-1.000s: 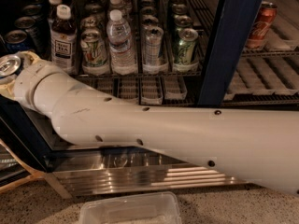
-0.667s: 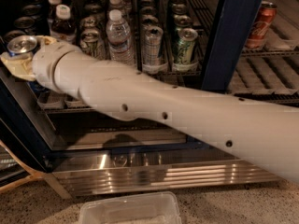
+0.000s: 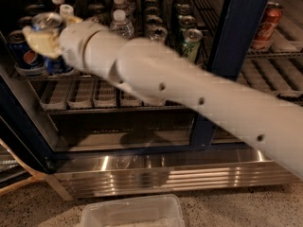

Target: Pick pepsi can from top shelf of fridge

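My gripper [image 3: 40, 39] is at the upper left, at the front of the fridge's [image 3: 236, 41] top shelf [image 3: 80, 94]. Its yellowish fingers [image 3: 36, 41] are closed around a pepsi can [image 3: 46, 21]. The can's silver top shows above the fingers and a blue part below them. A second pepsi can [image 3: 21, 56] with the round logo stands just left of it on the shelf. My white arm crosses the view from the lower right and hides part of the shelf.
Water bottles [image 3: 121, 25] and green-white cans [image 3: 190, 41] stand in rows behind the arm. A red cola can [image 3: 265, 25] stands on the right rack beyond the dark blue door post. A clear plastic bin [image 3: 132, 214] lies on the floor in front.
The arm has swung up and to the right, and the can's silver top has moved with the gripper from the far left edge.
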Robot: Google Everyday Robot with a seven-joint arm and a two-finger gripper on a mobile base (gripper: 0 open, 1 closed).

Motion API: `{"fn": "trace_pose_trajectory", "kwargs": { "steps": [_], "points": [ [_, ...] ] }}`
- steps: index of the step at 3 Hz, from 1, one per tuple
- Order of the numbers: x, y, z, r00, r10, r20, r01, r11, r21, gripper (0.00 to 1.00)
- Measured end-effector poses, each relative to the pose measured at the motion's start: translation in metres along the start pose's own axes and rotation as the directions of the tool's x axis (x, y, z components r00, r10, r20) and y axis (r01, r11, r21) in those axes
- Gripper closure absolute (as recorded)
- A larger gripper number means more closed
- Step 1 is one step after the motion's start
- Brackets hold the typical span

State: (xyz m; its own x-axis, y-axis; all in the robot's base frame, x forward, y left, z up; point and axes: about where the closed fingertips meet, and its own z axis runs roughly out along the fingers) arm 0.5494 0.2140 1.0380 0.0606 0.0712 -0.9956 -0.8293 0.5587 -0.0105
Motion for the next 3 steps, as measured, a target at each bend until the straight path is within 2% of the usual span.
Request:
{"fn": "trace_pose_trajectory", "kwargs": {
  "steps": [1,3],
  "points": [
    [-0.0301,-0.0332,-0.0302,1.0,0.008,0.022,-0.009,0.9997,0.024,1.0],
    [-0.028,-0.0318,-0.0298,1.0,0.01,0.02,-0.01,0.9998,0.016,1.0]
  ]
}}
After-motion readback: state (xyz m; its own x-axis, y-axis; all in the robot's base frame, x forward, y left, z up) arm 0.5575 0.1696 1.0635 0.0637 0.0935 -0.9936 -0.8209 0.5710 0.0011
